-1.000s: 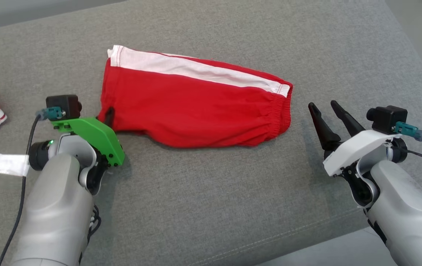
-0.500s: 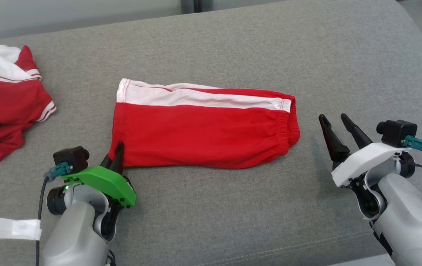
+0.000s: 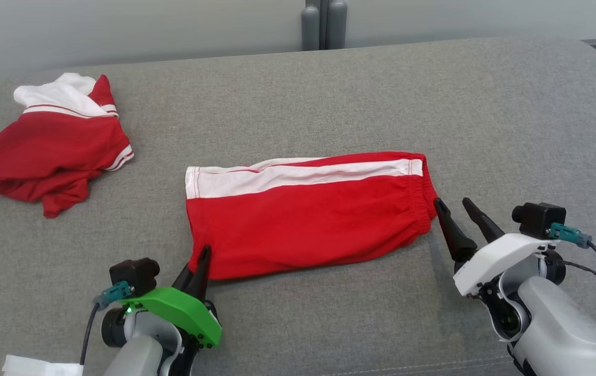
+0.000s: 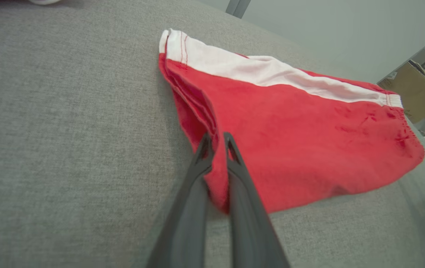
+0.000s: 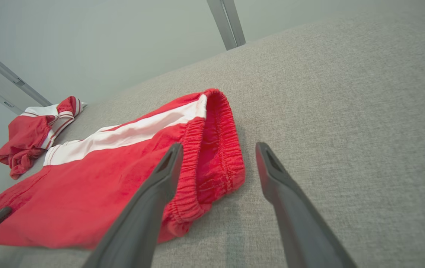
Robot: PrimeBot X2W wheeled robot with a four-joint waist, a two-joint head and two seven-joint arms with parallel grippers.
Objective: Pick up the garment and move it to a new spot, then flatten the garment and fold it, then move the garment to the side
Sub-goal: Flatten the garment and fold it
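The garment (image 3: 303, 224), red shorts with a white side stripe and a gathered elastic waistband, lies doubled over and flat on the grey sofa cushion (image 3: 329, 324). The left pincer (image 3: 203, 253) is clamped on its near hem corner. The right pincer (image 3: 452, 201) stands wide, just beside the waistband.

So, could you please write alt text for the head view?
A pair of red shorts with a white side stripe lies flat on a grey cushion, the left tool shut on its near left corner and the open right tool at the waistband end. A crumpled red-and-white garment lies far left.
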